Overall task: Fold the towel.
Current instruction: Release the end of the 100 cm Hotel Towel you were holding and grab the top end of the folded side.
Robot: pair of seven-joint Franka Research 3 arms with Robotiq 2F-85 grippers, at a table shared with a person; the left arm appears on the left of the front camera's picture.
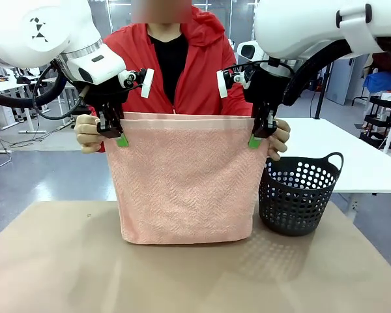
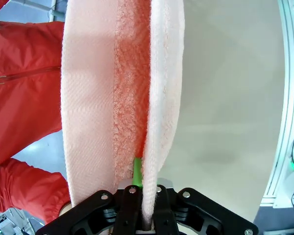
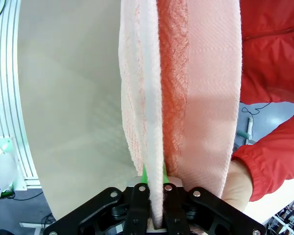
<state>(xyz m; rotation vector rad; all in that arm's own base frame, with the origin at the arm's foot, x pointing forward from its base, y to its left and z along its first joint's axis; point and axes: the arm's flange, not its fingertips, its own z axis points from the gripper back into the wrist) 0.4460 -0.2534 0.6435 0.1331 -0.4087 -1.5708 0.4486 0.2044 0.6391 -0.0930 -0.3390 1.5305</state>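
Two claws are closed on one towel [image 1: 182, 182], which is held upright as a hanging sheet above the middle of the surface [image 1: 182, 280]. In the front view the left claw [image 1: 119, 135] is clamped on the top edge at the towel's 10 o'clock corner, and the right claw [image 1: 256, 138] is clamped on the 2 o'clock corner. The lower edge of the towel is seen down at the surface, at 6 o'clock.

Two layers of cloth are counted along the top edge: a nearer layer pinched by the claws and a farther layer just behind it. Two hands of the person are seen at that edge, one [image 1: 86, 134] at 9 o'clock just outside the left claw, the other [image 1: 280, 139] at 3 o'clock just outside the right claw. One red jacket [image 1: 205, 78] is worn by the person, at 12 o'clock.

In the left wrist view the left claw [image 2: 141, 180] is shown nipped tight on the nearer layer, with one green pad [image 2: 136, 171] pressed against it. In the right wrist view the right claw [image 3: 154, 175] is shut on the same layer, two green pads [image 3: 145, 174] being visible, and one hand [image 3: 237, 188] is seen at 4 o'clock.

One black perforated basket [image 1: 298, 195] is stood on the surface just beside the towel, at 3 o'clock.
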